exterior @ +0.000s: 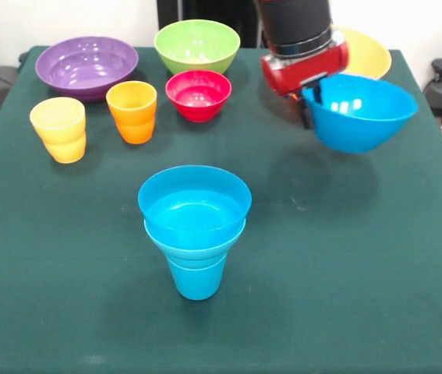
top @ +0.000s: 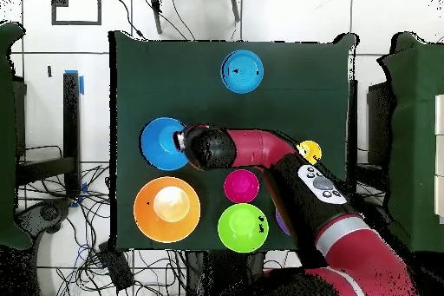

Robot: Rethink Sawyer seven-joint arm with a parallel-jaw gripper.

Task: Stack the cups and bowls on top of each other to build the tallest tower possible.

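My gripper (exterior: pixel 311 101) is shut on the left rim of a large blue bowl (exterior: pixel 361 113) and holds it tilted above the table at the right; its shadow lies on the cloth below. In the overhead view the gripper (top: pixel 184 141) sits at that bowl's (top: pixel 163 143) edge. The tower (exterior: pixel 195 226) stands at the front middle: a blue cup with two blue bowls nested on it, also seen from overhead (top: pixel 243 71). The purple bowl (exterior: pixel 86 66), green bowl (exterior: pixel 197 45), red bowl (exterior: pixel 198 94), yellow cup (exterior: pixel 58 128) and orange cup (exterior: pixel 132 111) stand at the back left.
The yellow-orange bowl (exterior: pixel 369 53) stands at the back right, partly behind the arm; from overhead it shows whole (top: pixel 167 208). The arm (top: pixel 260 149) covers the purple bowl and orange cup from above. The dark green cloth (exterior: pixel 345 273) ends at the table edges.
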